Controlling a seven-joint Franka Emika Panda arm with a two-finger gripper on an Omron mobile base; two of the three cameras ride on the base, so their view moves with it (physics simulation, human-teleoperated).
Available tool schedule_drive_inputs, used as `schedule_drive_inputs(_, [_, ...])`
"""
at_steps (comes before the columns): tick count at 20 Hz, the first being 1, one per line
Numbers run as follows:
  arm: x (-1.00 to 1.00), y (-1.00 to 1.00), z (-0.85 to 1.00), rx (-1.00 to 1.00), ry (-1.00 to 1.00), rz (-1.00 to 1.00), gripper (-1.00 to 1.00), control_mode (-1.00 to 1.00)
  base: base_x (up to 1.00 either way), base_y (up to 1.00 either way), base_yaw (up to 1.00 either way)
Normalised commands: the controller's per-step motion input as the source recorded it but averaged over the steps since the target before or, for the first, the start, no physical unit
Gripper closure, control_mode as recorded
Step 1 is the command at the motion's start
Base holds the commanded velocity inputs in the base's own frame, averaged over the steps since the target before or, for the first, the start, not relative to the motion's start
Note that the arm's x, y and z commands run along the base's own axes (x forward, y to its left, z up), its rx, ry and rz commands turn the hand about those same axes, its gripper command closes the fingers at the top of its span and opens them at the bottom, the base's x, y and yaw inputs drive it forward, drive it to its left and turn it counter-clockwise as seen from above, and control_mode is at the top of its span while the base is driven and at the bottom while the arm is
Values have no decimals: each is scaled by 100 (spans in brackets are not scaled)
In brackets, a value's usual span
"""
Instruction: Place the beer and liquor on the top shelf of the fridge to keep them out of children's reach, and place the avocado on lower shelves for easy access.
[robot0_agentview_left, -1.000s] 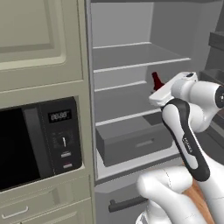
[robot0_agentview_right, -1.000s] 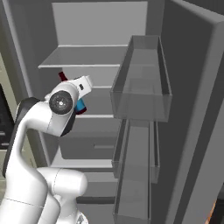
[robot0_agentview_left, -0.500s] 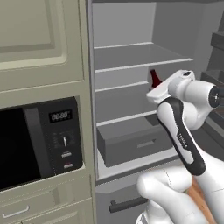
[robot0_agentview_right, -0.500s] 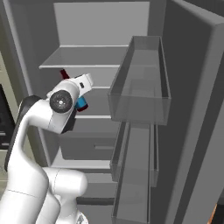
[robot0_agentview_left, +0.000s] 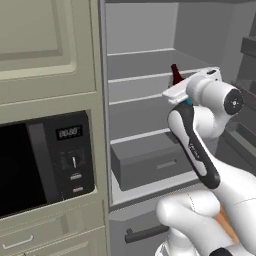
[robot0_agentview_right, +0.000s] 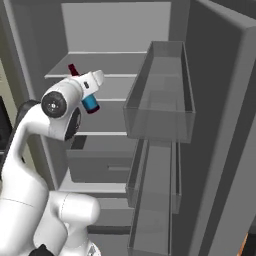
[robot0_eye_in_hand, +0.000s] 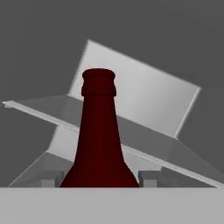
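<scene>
Open fridge (robot0_agentview_left: 150, 107): beer bottle (robot0_eye_in_hand: 99, 140) in gripper (robot0_eye_in_hand: 99, 178), mid-air.

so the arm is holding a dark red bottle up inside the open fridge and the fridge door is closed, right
Not quite: the fridge door stands open, as the right base view shows with its door bins facing out. The rest holds: the gripper grips a dark red bottle inside the fridge.

The bottle (robot0_eye_in_hand: 98, 140) looks like smooth dark-red glass, matt. The fridge (robot0_agentview_left: 145, 30) walls are plain matt grey. Its door bins (robot0_agentview_right: 160, 95) look like clear plastic.
</scene>
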Motion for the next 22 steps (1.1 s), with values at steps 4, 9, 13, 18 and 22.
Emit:
schedule_drive_inputs(4, [0,-12,60,10,-1,0,100,-100,0,0,0])
schedule_drive_inputs(9, [1,-26,46,27,-1,0,100,-100,0,0,0])
schedule_drive_inputs(13, [11,-14,23,30,-7,0,100,-100,0,0,0])
schedule_drive_inputs(18, [29,-2,16,28,-13,0,100,-100,0,0,0])
schedule_drive_inputs(22, [42,-9,15,19,-6,0,100,-100,0,0,0])
